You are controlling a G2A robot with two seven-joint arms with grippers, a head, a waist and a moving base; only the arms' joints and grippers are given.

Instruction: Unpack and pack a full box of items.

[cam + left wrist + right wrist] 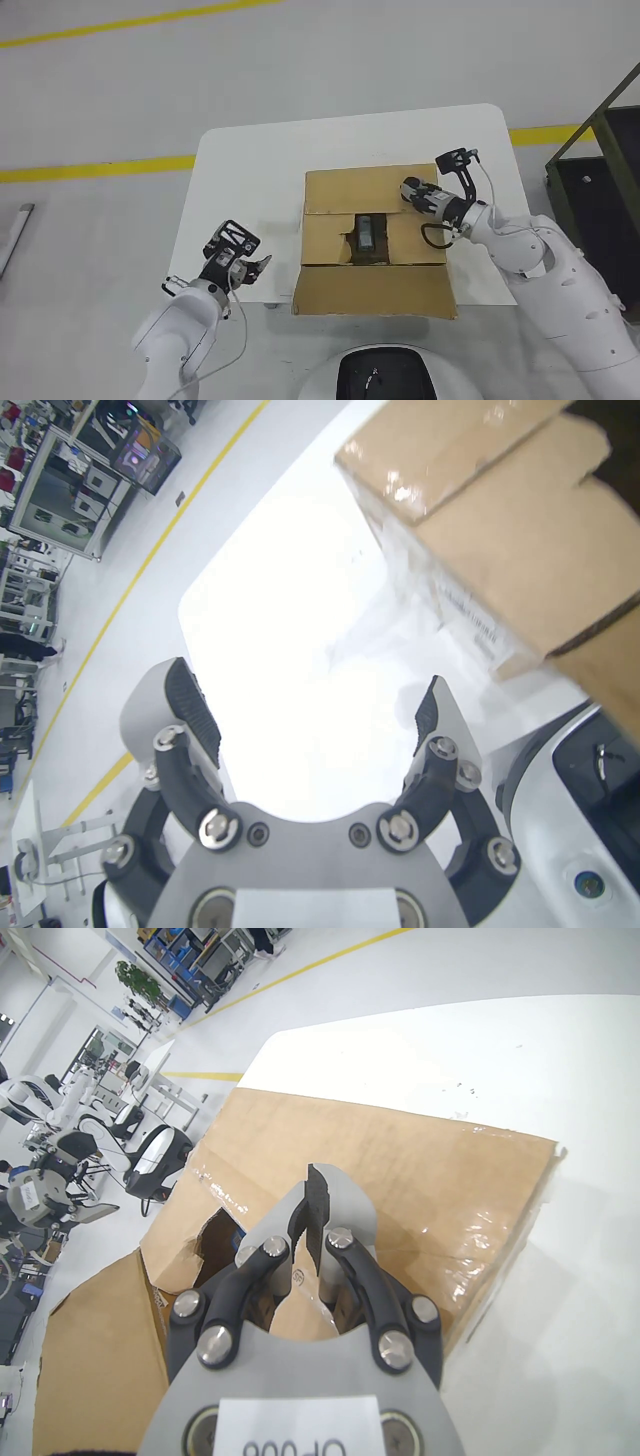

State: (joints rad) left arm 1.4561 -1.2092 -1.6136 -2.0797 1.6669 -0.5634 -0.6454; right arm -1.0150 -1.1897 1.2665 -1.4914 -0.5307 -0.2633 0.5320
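One box (372, 292) beneath right end effector (307, 1200); left end effector (306, 700) beside, apart.

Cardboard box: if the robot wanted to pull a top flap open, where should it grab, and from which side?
Probably the torn edge of a flap beside the dark gap in the top of the cardboard box, coming down from above. That edge stands free over the opening, so a finger could slip under; the other edges seem to lie flat.

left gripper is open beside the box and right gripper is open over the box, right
No: the right gripper over the box is shut, as the right wrist view shows. The left gripper is open beside the box.
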